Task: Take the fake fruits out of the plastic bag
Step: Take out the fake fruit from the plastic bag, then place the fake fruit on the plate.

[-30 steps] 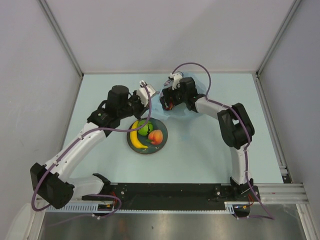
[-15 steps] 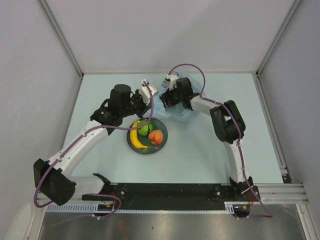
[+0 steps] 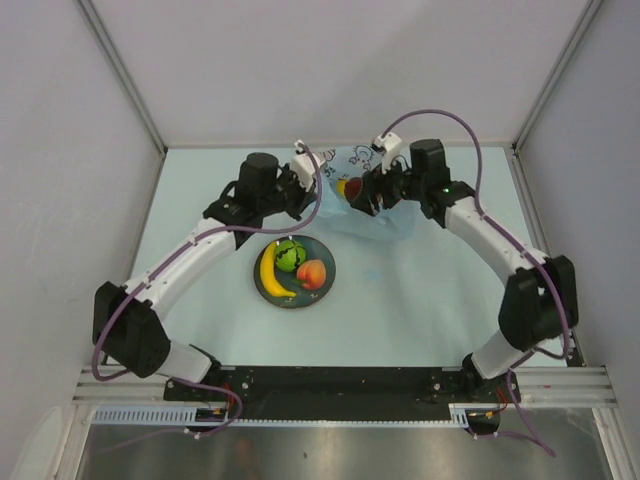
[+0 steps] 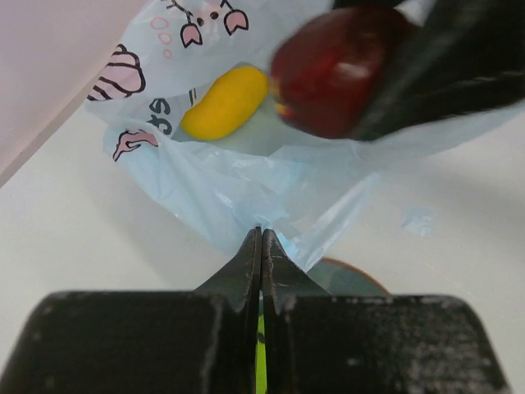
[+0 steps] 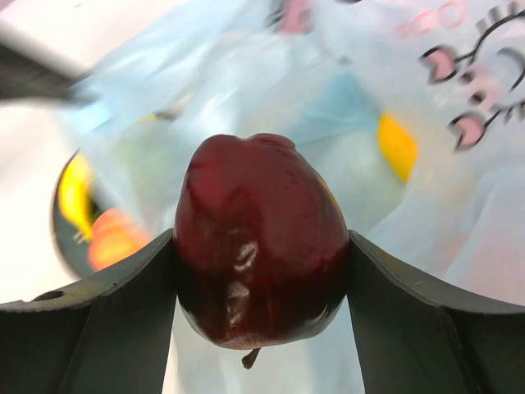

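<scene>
Dark red apple (image 5: 261,246), stem toward jaws' base

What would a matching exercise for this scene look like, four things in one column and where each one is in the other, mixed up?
Things:
1. dark red apple
2. banana
3. mango
4. plastic bag, near edge

Places:
A. on the plate
B. pinched in the left gripper
C. inside the plastic bag
D. held in the right gripper

Pairs: 1-D, 2-A, 3-C, 4-B
</scene>
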Robot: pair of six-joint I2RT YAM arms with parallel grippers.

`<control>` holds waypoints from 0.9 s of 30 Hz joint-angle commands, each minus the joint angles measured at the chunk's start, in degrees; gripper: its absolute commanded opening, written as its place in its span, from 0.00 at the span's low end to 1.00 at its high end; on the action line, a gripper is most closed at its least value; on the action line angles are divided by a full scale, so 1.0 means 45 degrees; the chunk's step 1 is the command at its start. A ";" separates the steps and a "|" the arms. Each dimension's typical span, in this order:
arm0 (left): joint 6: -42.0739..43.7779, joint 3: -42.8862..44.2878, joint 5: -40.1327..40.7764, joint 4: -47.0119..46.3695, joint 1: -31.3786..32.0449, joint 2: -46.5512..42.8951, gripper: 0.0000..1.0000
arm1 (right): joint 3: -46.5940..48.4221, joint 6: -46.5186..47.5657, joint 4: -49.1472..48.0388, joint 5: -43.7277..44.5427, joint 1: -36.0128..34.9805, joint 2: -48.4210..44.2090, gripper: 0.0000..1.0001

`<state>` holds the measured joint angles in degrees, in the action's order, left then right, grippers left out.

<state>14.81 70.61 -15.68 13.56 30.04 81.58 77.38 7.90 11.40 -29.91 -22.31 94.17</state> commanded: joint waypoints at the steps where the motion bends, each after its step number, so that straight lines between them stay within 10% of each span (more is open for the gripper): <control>1: -0.0673 0.0890 -0.0402 -0.0787 -0.0114 0.0522 0.00 | -0.1158 0.1189 0.1510 -0.0988 0.0074 -0.2309 0.39; 14: -0.3134 0.6769 -0.1887 -0.1216 -0.0680 0.4898 0.00 | -0.1591 0.5098 0.1551 -0.2263 -0.2151 -0.1027 0.39; 27: -0.3876 0.5345 -0.3351 -0.1569 -0.0719 0.2673 0.00 | -0.0752 -0.0231 -0.2416 0.0163 -0.2641 0.3229 0.43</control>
<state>-0.97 96.07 -27.62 8.71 27.07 99.98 70.35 12.53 6.07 -31.62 -34.26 105.43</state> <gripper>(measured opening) 0.004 0.747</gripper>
